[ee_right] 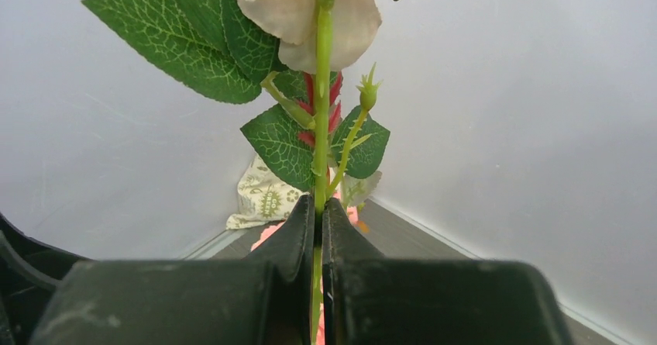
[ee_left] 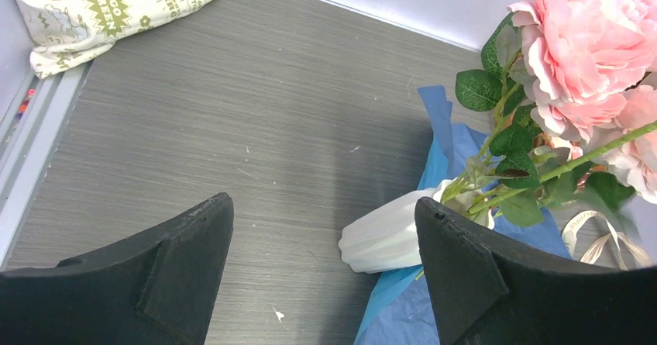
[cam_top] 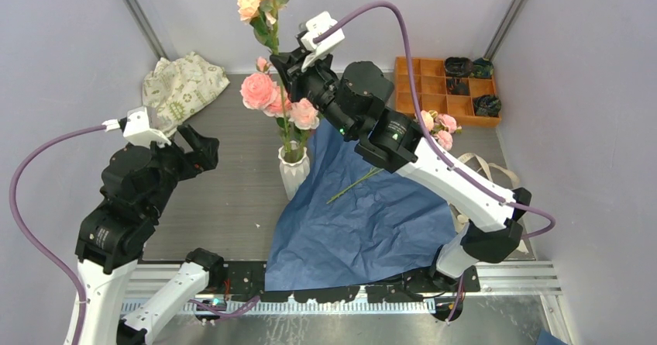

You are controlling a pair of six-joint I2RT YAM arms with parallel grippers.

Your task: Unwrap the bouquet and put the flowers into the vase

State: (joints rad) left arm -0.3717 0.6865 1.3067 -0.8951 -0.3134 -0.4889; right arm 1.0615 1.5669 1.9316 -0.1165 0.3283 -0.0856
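Starting with the overhead view, the white ribbed vase [cam_top: 294, 173] is seen upright at the far left corner of the unfolded blue wrapping paper [cam_top: 364, 221], with pink roses [cam_top: 262, 93] standing in it. Directly above the vase, a peach rose stem [cam_top: 262, 4] is held upright by the right gripper [cam_top: 283, 58], whose jaws are pressed onto the stem. A bare green stem [cam_top: 355, 184] is seen lying on the paper just right of the vase. More flowers [cam_top: 439, 128] are laid farther right of it, near an orange compartment tray [cam_top: 424, 89]. The left gripper [cam_top: 200, 147] is held in the air left of the vase, jaws spread and nothing between them. A cream patterned cloth [cam_top: 182, 85] is bunched behind and left of the vase.

In the left wrist view, the left gripper [ee_left: 323, 205] is shown wide apart over bare table. The vase [ee_left: 383, 240] is partly hidden by the right-hand finger. Its pink roses [ee_left: 589, 43] are seen above it, with the blue wrapping paper [ee_left: 442, 128] beneath.

In the right wrist view, the peach rose stem [ee_right: 321, 128] is pinched between the closed jaws of the right gripper [ee_right: 318, 213], with leaves and a pale bloom above them. The vase is not visible here.
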